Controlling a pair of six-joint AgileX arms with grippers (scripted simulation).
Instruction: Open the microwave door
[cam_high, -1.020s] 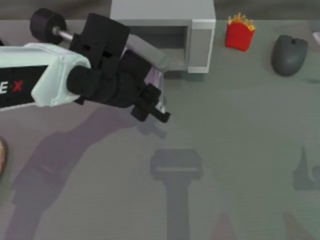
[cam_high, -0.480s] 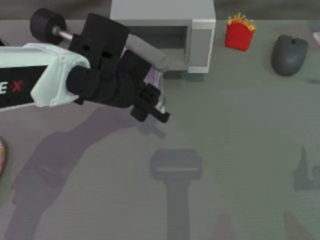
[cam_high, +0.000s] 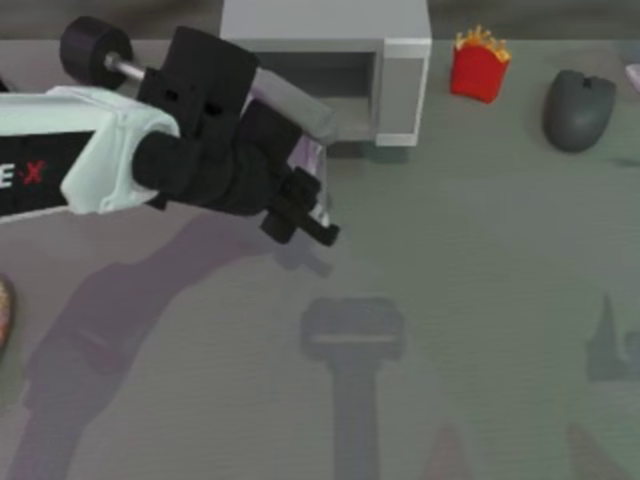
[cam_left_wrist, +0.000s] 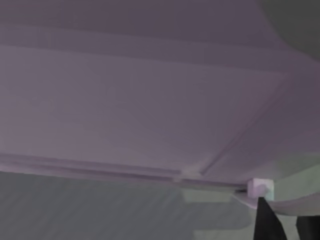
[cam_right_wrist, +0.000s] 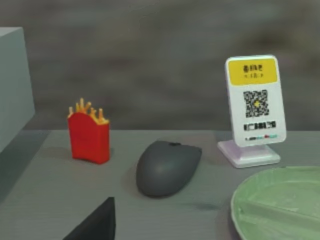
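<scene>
Left gripper (cam_high: 318, 222): mine, at the swung-out microwave door (cam_high: 292, 108), presumably to drag it wider; whether its fingers are closed, I cannot tell. Microwave (cam_high: 330, 50): far centre, cavity exposed. Right arm: parked off-view near fries (cam_right_wrist: 90, 134) and mouse (cam_right_wrist: 167, 167).

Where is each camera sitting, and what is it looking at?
Top view: above the table, looking down at the microwave, its swung-out microwave door, fries box and mouse; the left arm shows.
Left wrist view: on the left arm, pressed close to the door; a dark fingertip shows.
Right wrist view: on the right arm, facing fries, mouse, QR sign, green plate.
Shared: fries, mouse.
</scene>
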